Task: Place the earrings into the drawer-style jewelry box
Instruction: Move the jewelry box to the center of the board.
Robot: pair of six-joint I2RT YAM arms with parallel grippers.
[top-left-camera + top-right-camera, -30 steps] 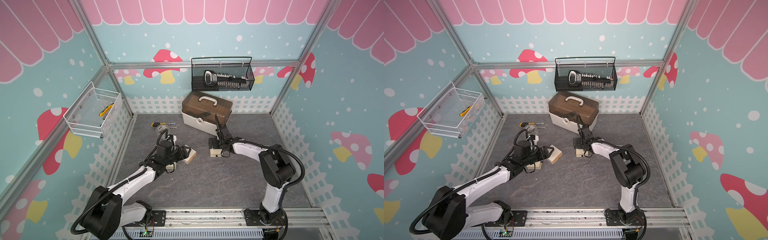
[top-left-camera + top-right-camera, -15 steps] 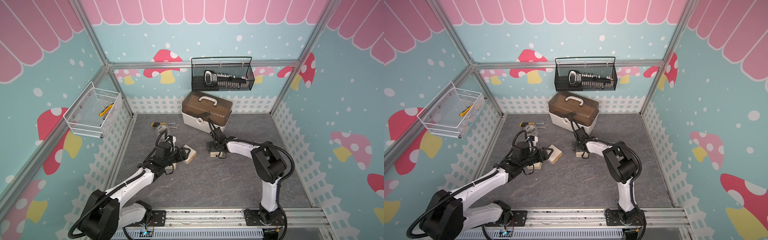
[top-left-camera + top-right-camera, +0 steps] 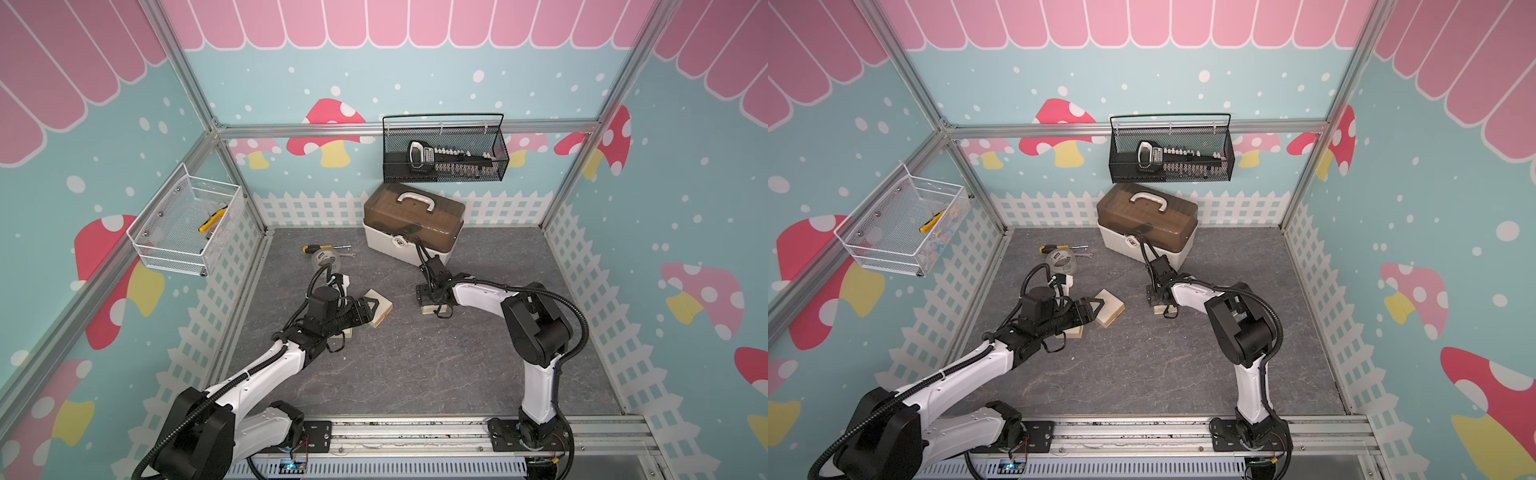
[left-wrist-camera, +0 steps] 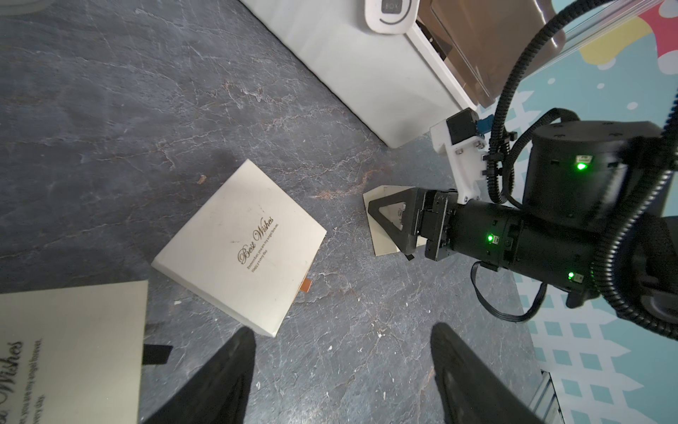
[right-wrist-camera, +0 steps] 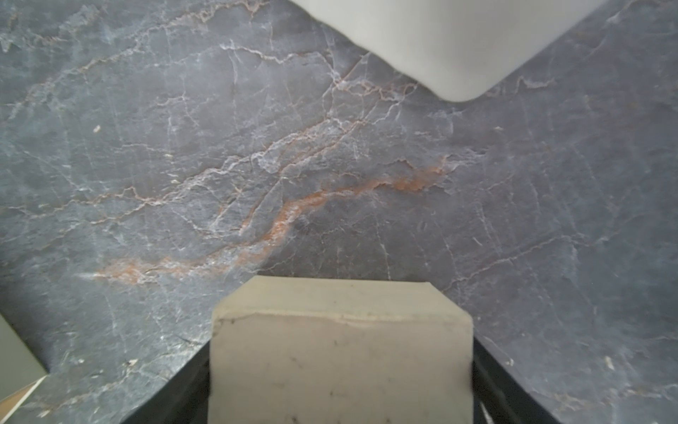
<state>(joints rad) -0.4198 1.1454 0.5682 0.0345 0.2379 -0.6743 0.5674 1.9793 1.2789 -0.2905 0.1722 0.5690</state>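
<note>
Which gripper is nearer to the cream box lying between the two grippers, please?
Left. The left gripper, jaws apart, is just beside a corner of that cream box; the right gripper is farther off, its jaws flanking a smaller cream box.

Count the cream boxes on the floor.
3: a tilted box ahead of the left tool; a second box partly under the left arm; a small box between the right tool's jaws.

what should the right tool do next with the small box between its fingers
Probably lift or shift it: the small cream box sits squarely between the right tool's fingers, resting on the grey floor, and the fingers already press on both its sides.
</note>
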